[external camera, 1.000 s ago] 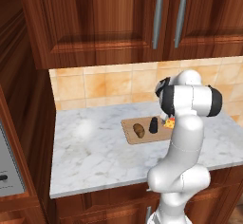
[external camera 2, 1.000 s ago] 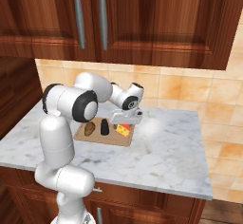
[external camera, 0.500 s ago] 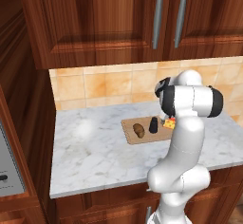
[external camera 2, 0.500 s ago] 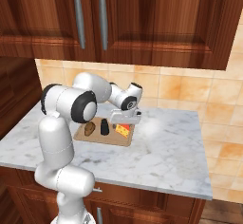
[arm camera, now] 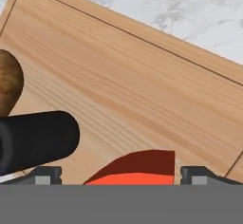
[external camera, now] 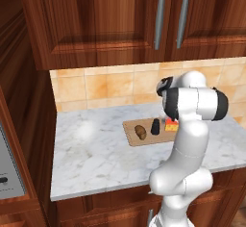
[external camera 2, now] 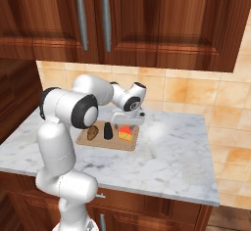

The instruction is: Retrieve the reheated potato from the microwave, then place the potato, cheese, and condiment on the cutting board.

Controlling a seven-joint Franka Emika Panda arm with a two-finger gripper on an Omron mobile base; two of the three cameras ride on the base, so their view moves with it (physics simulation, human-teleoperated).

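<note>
Counter (external camera: 101, 154): white-grey marble, glossy patch toward its left in the left base view. Behind it a backsplash (external camera: 96, 84) of tan-orange square tiles. Above, dark reddish wood wall cabinets (external camera 2: 162, 19) with two vertical metal bar handles (external camera: 160, 19). More of the same wood below the counter. At the far left edge of the left base view, a light-grey microwave (external camera: 8, 173) panel set into a tall wood column.

Cutting board (external camera 2: 93, 142): light-brown wood, rounded corners, thin groove running inside the edge, lay flat on the counter toward the backsplash. In the hand view its grain (arm camera: 133, 76) ran diagonally, with marble beyond the far edge.

On the board, three things in a row, none seen touching:
- potato (external camera: 140, 132), brown, rough mottled skin, oval, at the board's left end in the left base view.
- condiment (external camera: 155, 127), small dark shaker with a narrower rounded top, upright in the middle.
- cheese (external camera 2: 125, 132), orange-yellow wedge with redder rind, at the other end.

Gripper (external camera 2: 126, 124) hung straight over the cheese, pointing down. In the hand view the fingers (arm camera: 47, 174) stood wide apart, one on each side of the cheese's red top, clear of it; nothing was gripped.
</note>
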